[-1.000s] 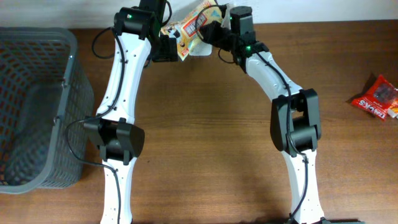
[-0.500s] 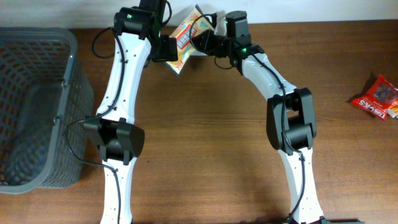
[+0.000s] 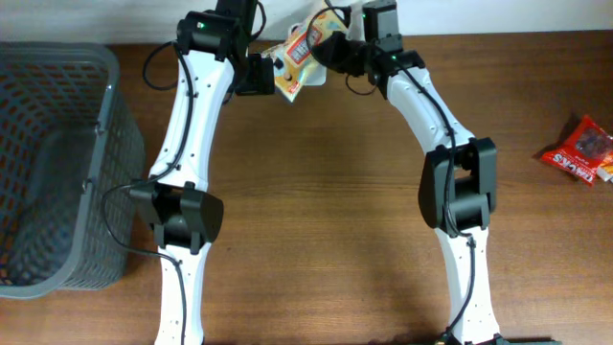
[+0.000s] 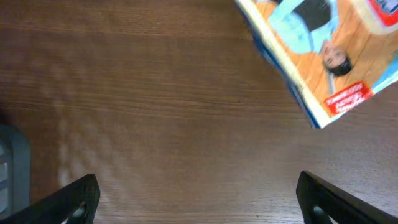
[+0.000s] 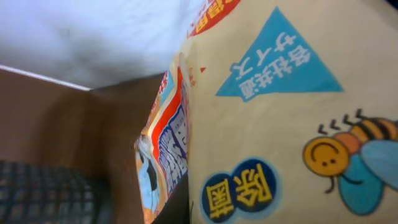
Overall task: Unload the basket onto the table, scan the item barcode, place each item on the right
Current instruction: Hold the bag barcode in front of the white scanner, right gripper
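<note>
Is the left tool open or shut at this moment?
Open. The left tool shows both fingers far apart, with only table between them.

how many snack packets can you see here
2: a yellow packet in the right gripper at the far edge, a red packet lying at the far right. The basket may hide more.

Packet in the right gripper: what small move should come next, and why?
Probably bring the packet toward the middle of the left wrist view, turning it a little. There only one corner of it shows, at the upper right, with no barcode in sight. The right gripper is shut on it; the left gripper stands open and empty above the table.
</note>
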Controlling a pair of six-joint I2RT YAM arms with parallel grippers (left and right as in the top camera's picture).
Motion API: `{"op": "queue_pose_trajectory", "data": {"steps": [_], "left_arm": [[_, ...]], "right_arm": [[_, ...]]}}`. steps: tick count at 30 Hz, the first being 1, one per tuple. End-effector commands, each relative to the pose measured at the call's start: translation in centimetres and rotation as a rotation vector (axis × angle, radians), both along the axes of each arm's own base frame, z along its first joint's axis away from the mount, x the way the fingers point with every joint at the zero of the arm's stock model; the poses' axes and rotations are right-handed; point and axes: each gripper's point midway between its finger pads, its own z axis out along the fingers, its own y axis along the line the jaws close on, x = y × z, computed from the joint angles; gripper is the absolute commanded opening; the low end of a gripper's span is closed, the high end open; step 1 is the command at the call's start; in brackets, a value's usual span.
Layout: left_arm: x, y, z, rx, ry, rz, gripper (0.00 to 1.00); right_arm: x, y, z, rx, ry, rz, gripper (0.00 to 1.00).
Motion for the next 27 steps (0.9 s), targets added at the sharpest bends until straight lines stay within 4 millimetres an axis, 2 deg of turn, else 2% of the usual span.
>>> {"op": "queue_pose_trajectory", "data": {"steps": [1,4,6,8,9,11,12,14,16,17,18,19,21,24,26,27], "left_arm": [[-0.1,-0.1,-0.2,0.008,0.004,-0.003,0.99],[-0.1,-0.1,-0.2,0.008,0.004,-0.003,0.99],[-0.1,-0.1,-0.2,0.008,0.004,-0.003,0.99],[-0.1,0.0,-0.2,0.009,0.004,-0.002,0.99],[-0.1,0.0,-0.2,0.009,0.004,-0.001,0.99],[-0.1,-0.1,-0.2,0.009,0.004,-0.002,0.99],[-0.1,-0.1,-0.2,0.009,0.004,-0.002,0.99],[-0.1,-0.1,-0.2,0.008,0.004,-0.003,0.99],[-0.1,-0.1,-0.2,0.008,0.004,-0.003,0.99],[-0.1,-0.1,-0.2,0.009,0.004,-0.002,0.99],[-0.1,-0.1,-0.2,0.009,0.004,-0.002,0.99],[-0.1,-0.1,-0.2,0.009,0.004,-0.002,0.99],[-0.1,-0.1,-0.2,0.009,0.004,-0.002,0.99],[-0.1,-0.1,-0.2,0.009,0.004,-0.003,0.99],[-0.1,-0.1,-0.2,0.009,0.004,-0.002,0.99],[-0.1,-0.1,-0.2,0.008,0.004,-0.003,0.99]], "right_arm": [[0.1,0.6,-0.3,-0.002,-0.029,0.031,0.04],[0.3,1.0,3.3,0.026,-0.121,0.077,0.04],[0.3,-0.4,8.4,0.036,-0.190,0.060,0.04],[-0.3,-1.9,12.0,0.033,-0.212,0.035,0.04],[-0.4,-2.4,12.4,0.029,-0.213,0.029,0.04],[0.2,-4.8,9.1,-0.071,-0.113,-0.099,0.04],[0.0,-4.4,6.7,-0.080,-0.067,-0.088,0.04],[-0.2,-2.3,0.5,-0.097,0.030,-0.045,0.04],[-0.4,-0.8,-1.5,-0.098,0.044,-0.018,0.04],[-0.5,0.0,-1.4,-0.089,0.031,-0.002,0.04],[-0.5,1.2,-0.3,-0.048,-0.004,0.042,0.04],[-0.4,1.2,-0.1,-0.042,-0.017,0.047,0.04],[0.2,0.3,1.8,-0.033,-0.052,0.031,0.04],[0.4,-1.7,7.4,-0.019,-0.139,0.021,0.04],[0.0,-3.6,10.2,-0.056,-0.170,-0.020,0.04],[-0.1,-5.3,11.3,-0.097,-0.170,-0.071,0.04]]}}
